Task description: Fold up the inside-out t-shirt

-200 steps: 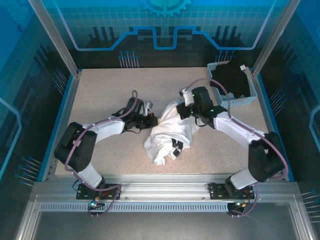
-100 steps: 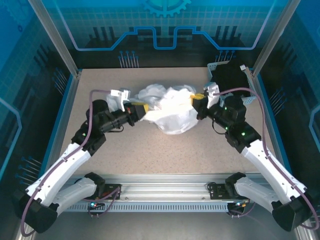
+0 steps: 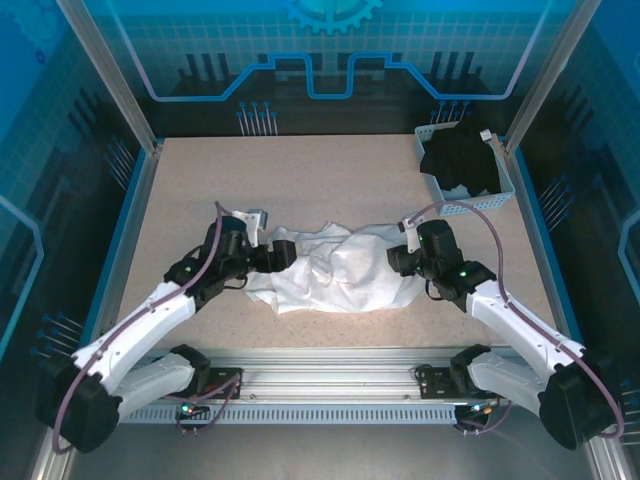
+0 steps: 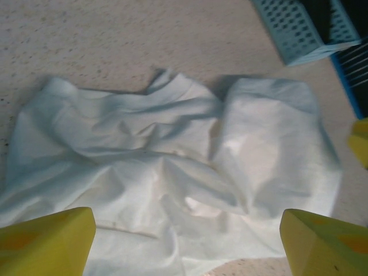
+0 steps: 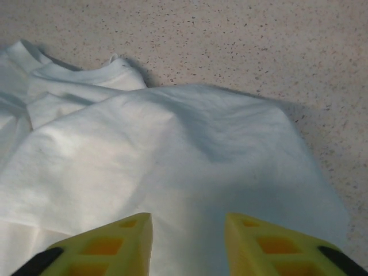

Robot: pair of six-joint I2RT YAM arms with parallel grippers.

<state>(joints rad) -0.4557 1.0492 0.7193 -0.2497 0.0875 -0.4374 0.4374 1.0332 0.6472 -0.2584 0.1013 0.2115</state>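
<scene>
Jaws on the left gripper (image 4: 185, 221) stand wide apart, and those on the right gripper (image 5: 188, 224) are partly apart. Neither pinches cloth. On the surface (image 3: 330, 180) the inside-out t-shirt (image 3: 335, 275) lies between them, rumpled and bunched rather than flat. The biggest risk is that folding over these wrinkles would give a lumpy bundle. A lesser one is that a pinch on such thin cotton may take two layers or none. The smallest is that a wide sweep could nudge the basket (image 3: 470, 205).

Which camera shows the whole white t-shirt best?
The top external view: almost the whole t-shirt shows, crumpled on the table. The left wrist view shows most of it, collar included. The right wrist view shows one smooth part close up.
</scene>
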